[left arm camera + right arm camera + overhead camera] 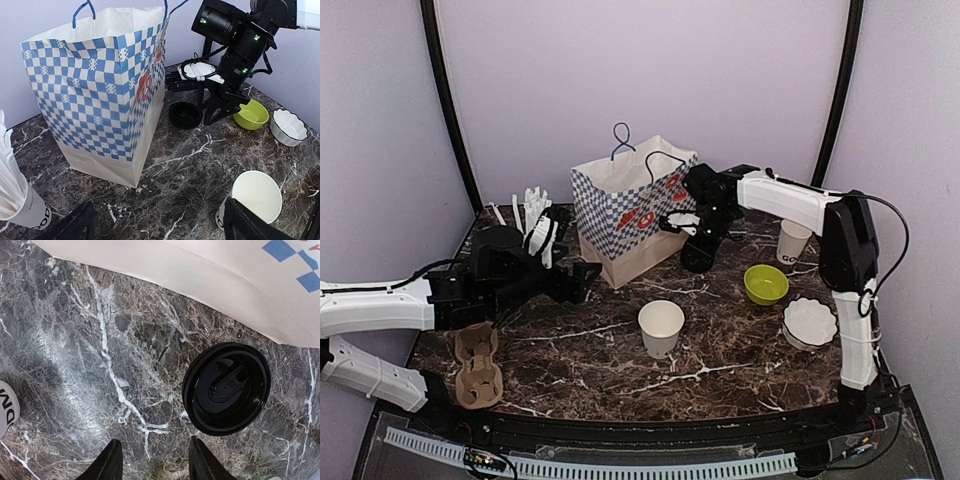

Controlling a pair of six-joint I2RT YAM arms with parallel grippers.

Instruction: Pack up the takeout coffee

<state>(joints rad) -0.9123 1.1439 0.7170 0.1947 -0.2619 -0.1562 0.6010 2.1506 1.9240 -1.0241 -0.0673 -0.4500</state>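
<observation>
Dark, white-veined marble covers the surface (740, 365). In the top view a blue-and-white checked paper bag (632, 212) stands upright at its middle. An open white paper cup (661, 326) stands in front of the bag without a lid, and a second paper cup (792, 241) stands near the right arm, also uncovered. A black lid (698, 263) lies flat by the bag's right corner, with the right claw (705, 243) above it. A lime-green bowl (766, 284) and a white fluted bowl (810, 322) sit to the right. A cup of white straws (535, 228) stands left of the bag, and a cardboard cup carrier (478, 366) lies at the near left. The left claw (582, 280) hovers well up beside the bag's left corner. In the left wrist view the left claw (160, 226) is spread wide and holds nothing. Its fingers (72, 224) frame the bag (100, 90), and the open white paper cup (252, 197) is just by the right finger. The right claw (218, 109) hangs beside the black lid (186, 115). In the right wrist view the right claw (155, 462) is partly apart, with only bare marble between its fingers (109, 462). The black lid (226, 388) lies beyond them to the right, apart from both, near the bag's base (200, 285).
</observation>
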